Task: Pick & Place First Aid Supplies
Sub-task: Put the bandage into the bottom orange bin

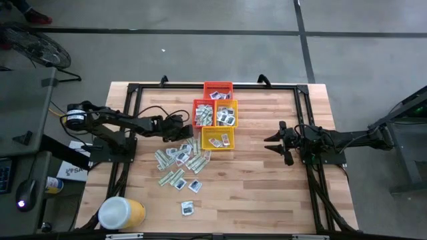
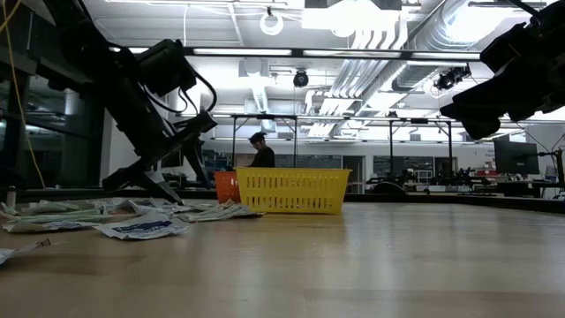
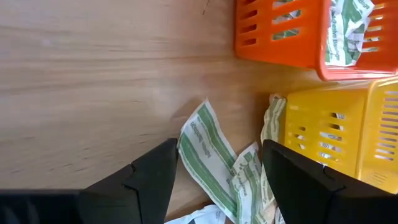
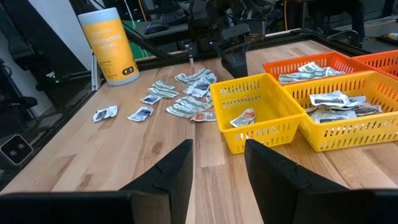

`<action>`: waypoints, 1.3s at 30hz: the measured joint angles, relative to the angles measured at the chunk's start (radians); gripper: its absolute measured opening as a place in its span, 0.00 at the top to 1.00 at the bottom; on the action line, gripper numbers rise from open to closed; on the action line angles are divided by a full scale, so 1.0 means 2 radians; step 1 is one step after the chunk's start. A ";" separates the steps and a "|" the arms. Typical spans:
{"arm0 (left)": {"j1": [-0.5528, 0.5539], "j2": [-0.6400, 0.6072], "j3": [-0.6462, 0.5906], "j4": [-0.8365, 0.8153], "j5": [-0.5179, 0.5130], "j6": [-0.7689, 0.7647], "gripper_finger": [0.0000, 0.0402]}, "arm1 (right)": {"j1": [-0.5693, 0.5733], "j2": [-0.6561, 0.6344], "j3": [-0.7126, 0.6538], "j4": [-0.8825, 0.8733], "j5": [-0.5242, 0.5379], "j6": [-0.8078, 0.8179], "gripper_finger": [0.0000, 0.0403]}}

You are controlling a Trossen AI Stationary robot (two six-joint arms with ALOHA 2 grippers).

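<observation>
Overhead, a wooden table fills the centre of the frame; four small plastic baskets cluster at upper centre: a red basket at the top, an orange basket and a yellow basket side by side below it, and a second yellow basket lowest; each holds a few packets. The first aid supplies, pale green-and-white strips and white squares with dark marks, lie scattered just below and left of the baskets, with one stray packet apart at lower centre; their printing is too small to read. A yellow tub with a white lid lies at lower left; in the right wrist view its label reads "disinfecting wipes". The left gripper sits at centre left, just left of the lower yellow basket and above the upper edge of the pile; its fingers are spread, released, straddling green-striped strips without grasping them. The right gripper hangs at centre right, well apart from the baskets, fingers parted and empty. A person shows in the room beyond, at centre of the low view.
</observation>
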 joint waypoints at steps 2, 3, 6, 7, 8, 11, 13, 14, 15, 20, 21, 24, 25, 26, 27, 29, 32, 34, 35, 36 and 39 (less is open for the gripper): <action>0.000 0.000 0.000 -0.003 0.000 0.000 0.42 | 0.000 0.000 0.000 0.000 0.000 0.000 0.65; 0.000 0.000 0.000 -0.005 -0.001 0.000 0.43 | 0.000 0.000 0.000 0.000 0.000 0.000 0.65; 0.000 0.000 0.000 -0.012 -0.003 0.000 0.49 | 0.000 0.000 0.000 0.000 0.000 0.000 0.65; 0.000 0.000 0.000 -0.014 -0.003 0.000 0.52 | 0.000 0.000 0.000 0.000 0.000 0.000 0.65; 0.000 0.001 0.000 -0.016 -0.003 0.000 0.55 | 0.000 0.000 0.000 0.000 0.000 0.000 0.65; 0.000 0.001 -0.001 -0.019 -0.004 0.000 0.64 | 0.000 0.000 0.000 0.000 0.000 0.000 0.65; 0.000 0.001 -0.001 -0.020 -0.005 0.000 0.71 | 0.000 0.000 0.000 0.000 0.000 0.000 0.65; 0.000 0.001 -0.001 -0.020 -0.006 0.000 0.74 | 0.000 0.000 0.000 0.000 0.000 0.000 0.65; 0.000 0.001 -0.001 -0.021 -0.007 0.000 0.76 | 0.000 0.000 0.000 0.000 0.000 0.000 0.65; 0.000 0.001 -0.002 -0.021 -0.009 0.008 0.88 | 0.000 0.000 0.000 0.000 0.000 0.000 0.65; 0.000 0.001 -0.002 -0.021 -0.009 0.013 0.91 | 0.000 0.000 0.000 0.000 0.000 0.000 0.65; 0.000 0.001 -0.002 -0.022 -0.009 0.024 0.97 | 0.000 0.000 0.000 0.000 0.000 0.000 0.65; 0.000 0.002 -0.002 -0.022 -0.009 0.025 0.99 | 0.000 0.000 0.000 0.000 0.000 0.000 0.65; 0.000 0.002 -0.002 -0.022 -0.009 0.026 0.99 | 0.000 0.000 0.000 0.000 0.000 0.000 0.65; 0.000 0.002 -0.002 -0.022 -0.009 0.028 0.99 | 0.000 0.000 0.000 0.000 0.000 0.000 0.65; 0.000 0.002 -0.002 -0.022 -0.009 0.038 0.99 | 0.000 0.000 0.000 0.000 0.000 0.000 0.65; 0.001 -0.003 -0.002 -0.023 -0.006 0.050 0.99 | 0.000 0.000 0.000 0.000 0.000 0.000 0.65; 0.001 -0.012 -0.002 -0.029 -0.004 0.059 1.00 | 0.000 0.000 0.000 0.000 0.000 0.000 0.65; 0.001 -0.017 -0.002 -0.036 -0.003 0.064 1.00 | 0.000 0.000 0.000 0.000 0.000 0.000 0.65; 0.001 -0.025 -0.002 -0.048 -0.001 0.068 1.00 | 0.000 0.000 0.000 0.000 0.000 0.000 0.65; 0.001 -0.053 -0.003 -0.093 -0.005 0.075 1.00 | 0.000 0.000 0.000 0.000 0.000 0.000 0.65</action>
